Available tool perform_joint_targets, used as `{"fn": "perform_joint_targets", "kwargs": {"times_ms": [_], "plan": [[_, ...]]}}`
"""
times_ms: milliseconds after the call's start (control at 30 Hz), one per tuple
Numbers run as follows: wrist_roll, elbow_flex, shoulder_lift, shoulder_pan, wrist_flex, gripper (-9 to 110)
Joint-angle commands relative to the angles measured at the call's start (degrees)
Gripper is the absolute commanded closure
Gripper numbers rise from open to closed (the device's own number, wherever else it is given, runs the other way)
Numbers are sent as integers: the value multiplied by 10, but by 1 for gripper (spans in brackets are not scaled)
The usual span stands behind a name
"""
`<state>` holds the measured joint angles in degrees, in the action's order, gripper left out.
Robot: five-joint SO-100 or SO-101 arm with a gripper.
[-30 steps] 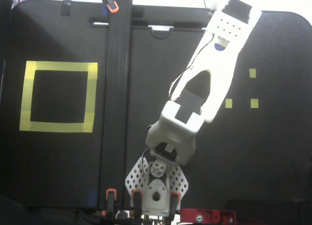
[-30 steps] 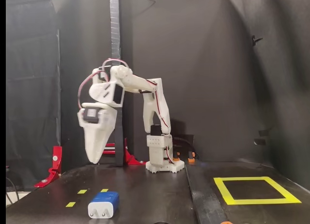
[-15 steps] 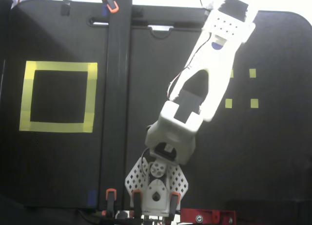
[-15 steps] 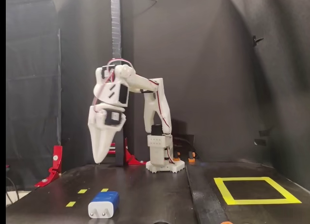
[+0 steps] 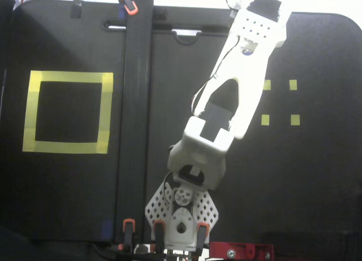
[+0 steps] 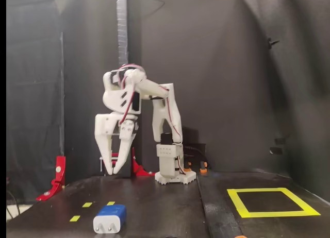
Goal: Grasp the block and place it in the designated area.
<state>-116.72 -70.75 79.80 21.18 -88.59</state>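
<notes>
The block [image 6: 110, 218], dark blue with a white end and two prongs, lies on the black table near the front left of the side fixed view. My gripper [image 6: 113, 172] hangs above and behind it, pointing down, clear of the table. Its white fingers [image 6: 104, 145] meet at the tips in a narrow V, closed and holding nothing. The designated area is a yellow tape square, seen at the right [image 6: 270, 202] from the side and at the left [image 5: 68, 111] from above. From above, the arm reaches to the upper right, its gripper [image 5: 257, 24] near the far edge, and the block is hidden.
Several tiny yellow tape squares [image 5: 280, 101] lie right of the arm, also seen as tape marks [image 6: 87, 203] behind the block. A dark flat strip lies between arm and yellow square. The base [image 6: 175, 168] is clamped at the back, with a red clamp [image 6: 55, 179] at the left.
The wrist has rolled, so the side view now shows two separate fingers instead of one solid shape. The gripper also shifted slightly left in the view from above.
</notes>
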Motion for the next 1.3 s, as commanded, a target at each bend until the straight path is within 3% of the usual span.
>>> {"fn": "perform_joint_targets", "kwargs": {"times_ms": [0,167,433,1267], "plan": [[-4,22,33,-3,4,101],[-3,22,33,4,16,96],[-6,22,30,12,25,68],[-40,21,-26,48,54,66]]}}
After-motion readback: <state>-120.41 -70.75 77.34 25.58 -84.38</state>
